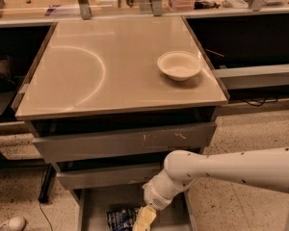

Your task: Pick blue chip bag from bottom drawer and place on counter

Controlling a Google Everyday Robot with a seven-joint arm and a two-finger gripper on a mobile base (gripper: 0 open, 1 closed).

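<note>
The blue chip bag (122,219) lies on the floor of the open bottom drawer (98,203), at the bottom edge of the camera view. My white arm reaches in from the right and down into the drawer. My gripper (144,219), with yellowish fingers, is right at the bag's right side and partly cut off by the frame edge. The beige counter (111,66) with a curved arc mark is above.
A white bowl (179,65) sits on the counter's right side. Two grey drawer fronts (125,141) stand above the bottom drawer, the upper one scratched. A wooden shelf with clutter runs along the back. A shoe (9,224) is at the lower left on the speckled floor.
</note>
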